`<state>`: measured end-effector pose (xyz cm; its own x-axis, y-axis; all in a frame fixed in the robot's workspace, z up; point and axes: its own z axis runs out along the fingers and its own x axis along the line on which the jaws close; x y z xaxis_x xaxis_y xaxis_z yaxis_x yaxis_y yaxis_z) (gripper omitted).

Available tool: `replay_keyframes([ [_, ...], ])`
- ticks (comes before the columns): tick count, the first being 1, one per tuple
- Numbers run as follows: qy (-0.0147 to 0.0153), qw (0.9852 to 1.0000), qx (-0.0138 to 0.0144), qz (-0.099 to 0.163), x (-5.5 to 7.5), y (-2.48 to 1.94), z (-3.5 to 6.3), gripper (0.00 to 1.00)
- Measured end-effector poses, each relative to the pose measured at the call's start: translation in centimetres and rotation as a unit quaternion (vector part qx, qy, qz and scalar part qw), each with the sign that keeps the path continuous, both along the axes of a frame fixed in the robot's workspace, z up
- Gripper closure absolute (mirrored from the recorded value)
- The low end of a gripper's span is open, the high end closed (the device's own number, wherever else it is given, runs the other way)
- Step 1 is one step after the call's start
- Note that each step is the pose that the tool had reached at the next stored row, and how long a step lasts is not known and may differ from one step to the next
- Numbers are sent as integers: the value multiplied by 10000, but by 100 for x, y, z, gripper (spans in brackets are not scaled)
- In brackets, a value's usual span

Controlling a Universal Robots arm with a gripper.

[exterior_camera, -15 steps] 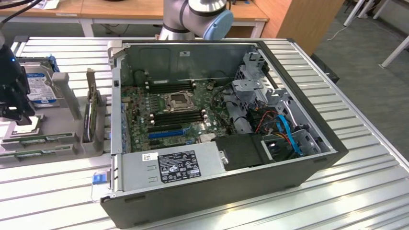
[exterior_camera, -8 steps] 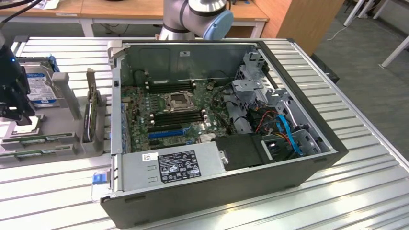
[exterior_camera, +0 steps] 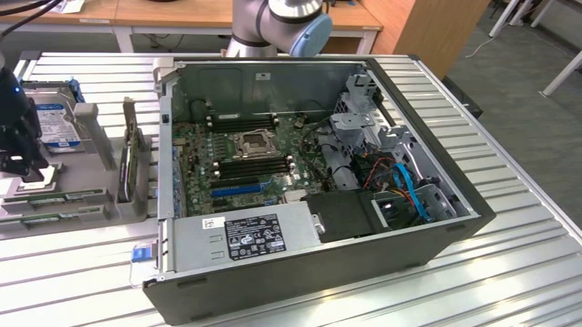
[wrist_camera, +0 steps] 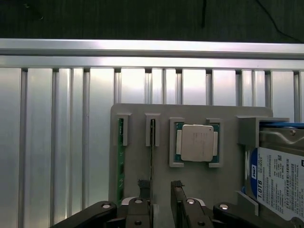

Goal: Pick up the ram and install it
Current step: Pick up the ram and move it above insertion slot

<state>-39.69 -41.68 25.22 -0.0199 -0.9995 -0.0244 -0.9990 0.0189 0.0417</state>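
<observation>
Gripper partly open over the tray - nothing held.
The ram stands on edge in a tray slot between a second green stick and the CPU, on the table at the exterior view's left, well apart from the open case. One finger hangs about over its line; I can't tell whether they touch. It looks light, stiff and thin, likely brittle if bent, with chips and contacts that mark easily - best pinched across its two flat faces near mid-length, at the upper edge, so it lifts straight without twisting.
</observation>
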Motion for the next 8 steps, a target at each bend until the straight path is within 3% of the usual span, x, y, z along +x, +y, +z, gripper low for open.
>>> replay_keyframes([
  [8,0,10000,0,0,0,-121,0,69],
])
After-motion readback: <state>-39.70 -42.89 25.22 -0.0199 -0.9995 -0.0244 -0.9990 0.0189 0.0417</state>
